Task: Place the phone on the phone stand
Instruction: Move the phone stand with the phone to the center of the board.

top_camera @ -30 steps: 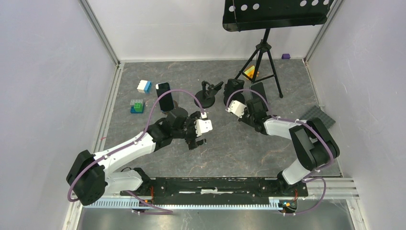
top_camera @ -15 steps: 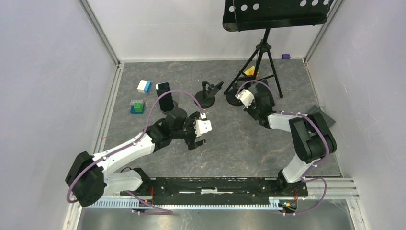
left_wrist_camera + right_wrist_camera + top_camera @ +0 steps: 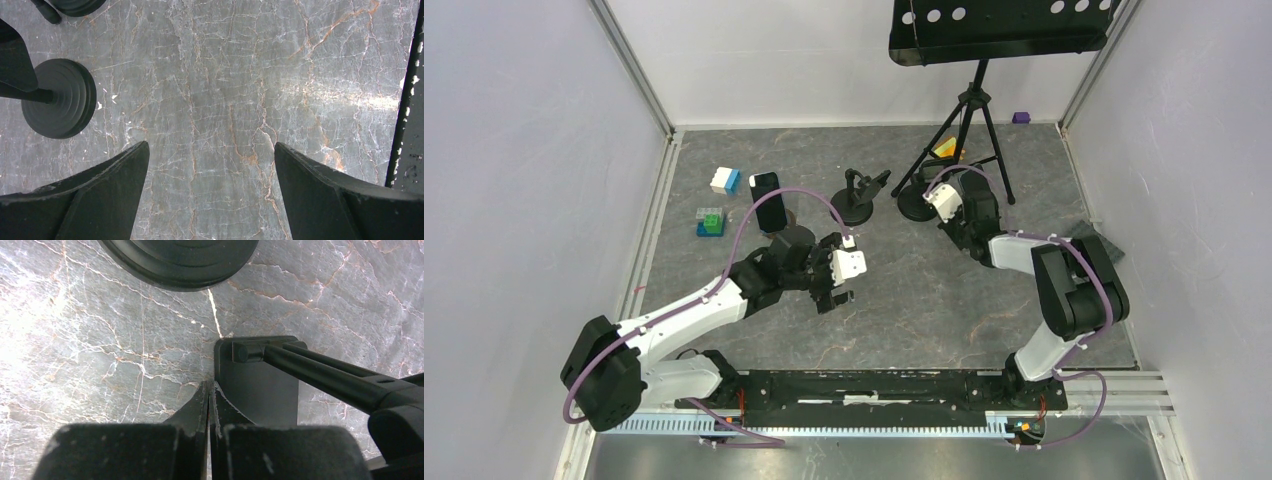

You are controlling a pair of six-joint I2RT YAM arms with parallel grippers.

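The black phone [image 3: 767,200] lies flat on the table at the back left. The black phone stand [image 3: 858,198], a round base with an upright arm, stands right of it; its base shows in the left wrist view [image 3: 60,98]. My left gripper [image 3: 842,287] hangs open and empty over bare table in front of the stand, fingers [image 3: 100,195] wide apart. My right gripper [image 3: 967,193] is shut with nothing between its fingertips [image 3: 209,392], right of a second round black base [image 3: 914,207], with its tips at the edge of a black square plate [image 3: 257,382] with a hinged rod.
A music stand on a tripod [image 3: 972,110] stands at the back right. Toy bricks [image 3: 711,221] and a white-blue block [image 3: 724,180] lie left of the phone. A dark flat plate [image 3: 1092,240] lies by the right wall. The second round base shows in the right wrist view [image 3: 180,262].
My right gripper has swung right and toward the back, uncovering the second round base. The left arm, the phone and the phone stand have not moved.
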